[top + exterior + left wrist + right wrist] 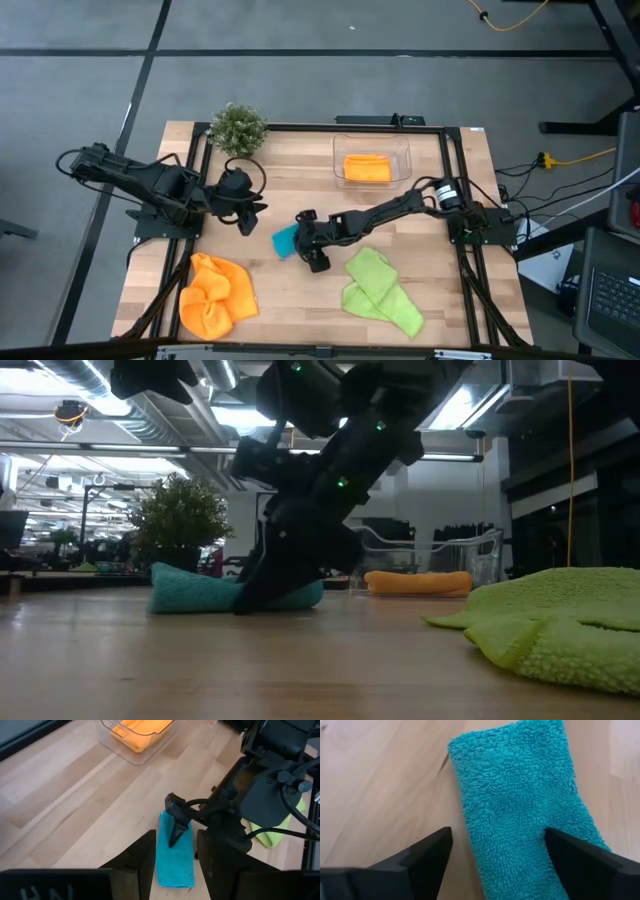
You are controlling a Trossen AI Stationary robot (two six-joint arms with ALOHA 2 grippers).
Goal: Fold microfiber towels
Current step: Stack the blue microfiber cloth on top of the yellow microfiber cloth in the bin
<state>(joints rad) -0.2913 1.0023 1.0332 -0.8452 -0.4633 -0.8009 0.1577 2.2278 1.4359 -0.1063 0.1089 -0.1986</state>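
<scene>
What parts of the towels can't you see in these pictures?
- Teal towel: in the high view, the right claw covers part of it.
- Orange towel in the tub: cut off by the left wrist picture's edge.
- Lime green towel: runs off the low picture's edge.

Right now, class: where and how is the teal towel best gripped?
Judging by its pose, take the teal towel at the middle of a long edge, from above. It lies flat, folded into a narrow strip, so open fingers can straddle that edge, as the right gripper shows. The left gripper waits nearby.
</scene>
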